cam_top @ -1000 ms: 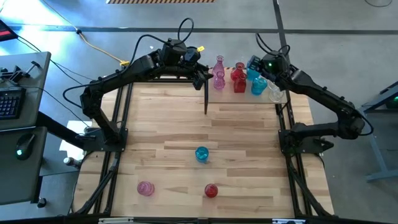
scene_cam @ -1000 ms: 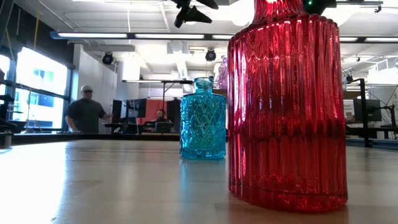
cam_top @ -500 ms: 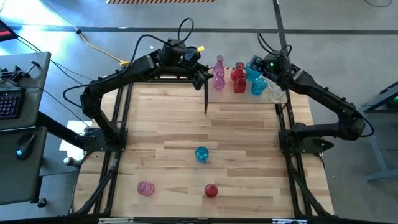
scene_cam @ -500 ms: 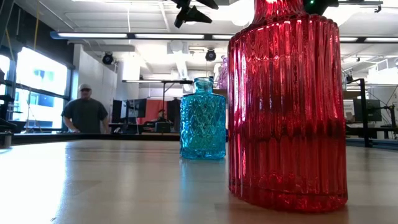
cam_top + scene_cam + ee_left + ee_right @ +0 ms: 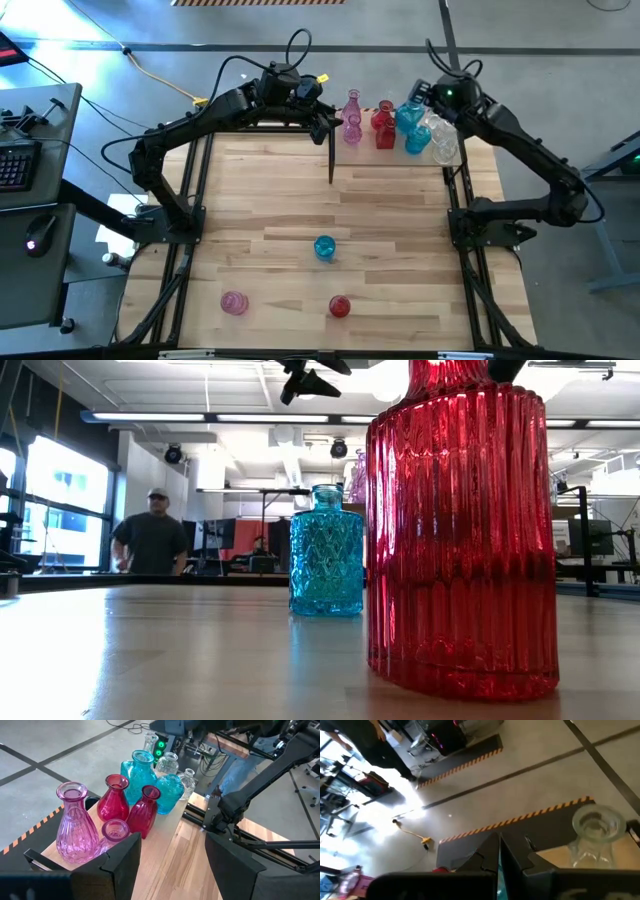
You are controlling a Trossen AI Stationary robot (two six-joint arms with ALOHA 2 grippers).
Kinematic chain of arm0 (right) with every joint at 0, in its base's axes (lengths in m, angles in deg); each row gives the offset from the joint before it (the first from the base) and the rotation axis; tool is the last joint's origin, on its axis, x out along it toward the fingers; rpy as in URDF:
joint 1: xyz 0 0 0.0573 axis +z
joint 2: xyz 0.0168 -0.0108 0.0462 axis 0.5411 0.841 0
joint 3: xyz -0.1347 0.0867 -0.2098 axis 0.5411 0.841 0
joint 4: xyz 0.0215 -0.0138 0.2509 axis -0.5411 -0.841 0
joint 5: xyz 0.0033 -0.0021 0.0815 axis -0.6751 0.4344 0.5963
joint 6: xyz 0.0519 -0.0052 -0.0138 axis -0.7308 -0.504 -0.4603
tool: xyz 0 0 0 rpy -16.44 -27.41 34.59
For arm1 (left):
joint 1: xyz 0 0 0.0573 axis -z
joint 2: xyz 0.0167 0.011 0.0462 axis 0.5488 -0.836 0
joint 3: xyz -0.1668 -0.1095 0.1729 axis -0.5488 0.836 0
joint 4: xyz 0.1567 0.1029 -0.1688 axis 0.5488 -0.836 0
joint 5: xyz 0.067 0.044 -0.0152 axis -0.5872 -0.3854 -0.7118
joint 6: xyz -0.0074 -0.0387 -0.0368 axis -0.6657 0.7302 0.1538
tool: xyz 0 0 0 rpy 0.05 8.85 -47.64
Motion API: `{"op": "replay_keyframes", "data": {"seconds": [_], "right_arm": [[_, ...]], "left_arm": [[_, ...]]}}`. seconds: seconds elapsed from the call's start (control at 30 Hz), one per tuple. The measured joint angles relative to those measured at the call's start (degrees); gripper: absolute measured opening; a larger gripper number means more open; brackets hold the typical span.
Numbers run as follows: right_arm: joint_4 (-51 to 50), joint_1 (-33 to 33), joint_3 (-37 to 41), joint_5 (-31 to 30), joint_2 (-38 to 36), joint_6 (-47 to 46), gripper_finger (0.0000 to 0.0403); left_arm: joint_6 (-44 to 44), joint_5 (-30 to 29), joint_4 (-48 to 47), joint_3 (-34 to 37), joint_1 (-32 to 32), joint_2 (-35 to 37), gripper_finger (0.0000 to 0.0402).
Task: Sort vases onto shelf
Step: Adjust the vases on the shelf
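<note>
Two arms reach over the tabletop toward its far edge, where the sorted vases stand packed close together on the shelf, likely to leave room for more. Largest to smallest there: pink tall vase, turquoise vase, two red vases, clear bottles at the far end. Left gripper, its jaws standing half open and empty, hangs just beside the pink ones. Right gripper, fingers pressed together on nothing, sits above the turquoise ones. Three vases wait near the front: blue vase, red vase, pink vase, well apart from the shelf
</note>
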Motion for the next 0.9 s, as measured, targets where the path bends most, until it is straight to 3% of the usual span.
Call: {"op": "replay_keyframes", "data": {"seconds": [0.4,0.9], "right_arm": [[0.78,3.09,-1.31,6.18,4.38,-0.71,0.0],[3.17,4.28,-1.31,6.76,7.89,-2.23,0.0]], "left_arm": [[0.0,0.0,0.0,0.0,0.0,0.0,0.0211],[-0.98,0.0,-1.4,0.0,-0.07,0.02,0.0211]]}}
